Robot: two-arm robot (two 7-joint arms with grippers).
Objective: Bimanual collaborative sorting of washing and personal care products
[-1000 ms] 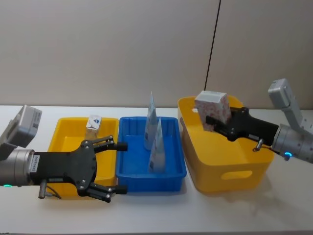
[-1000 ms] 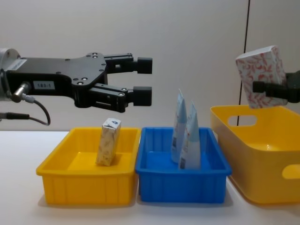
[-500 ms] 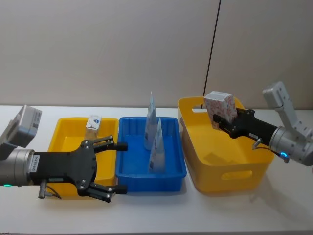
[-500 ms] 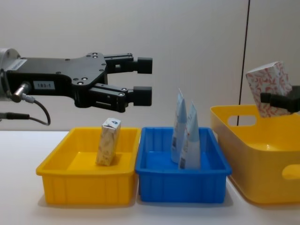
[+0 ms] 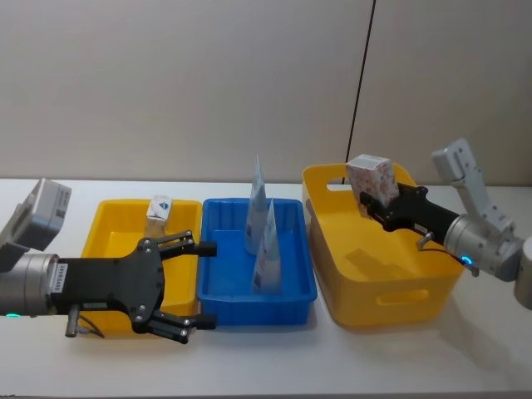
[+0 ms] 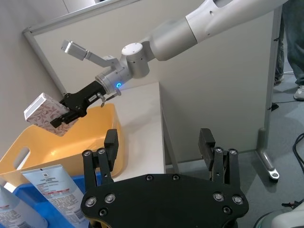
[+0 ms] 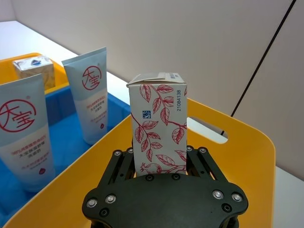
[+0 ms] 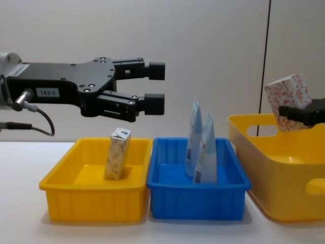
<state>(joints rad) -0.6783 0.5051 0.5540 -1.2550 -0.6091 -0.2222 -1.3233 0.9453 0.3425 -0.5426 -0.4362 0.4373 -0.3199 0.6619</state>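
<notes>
Right gripper (image 5: pixel 376 203) clamping leaf-print box (image 5: pixel 370 175) (tilted), over bin (image 5: pixel 391 293)

leaf box (image 5: pixel 371 177) aloft – 2 tubes (image 5: pixel 267 249) upr.

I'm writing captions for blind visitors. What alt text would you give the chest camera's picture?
The right gripper holds a leaf-print box above a deep yellow bin. The left gripper hovers open at upper left; below it, a shallow yellow tray holds one small box, beside a blue tray with two upright tubes.
</notes>
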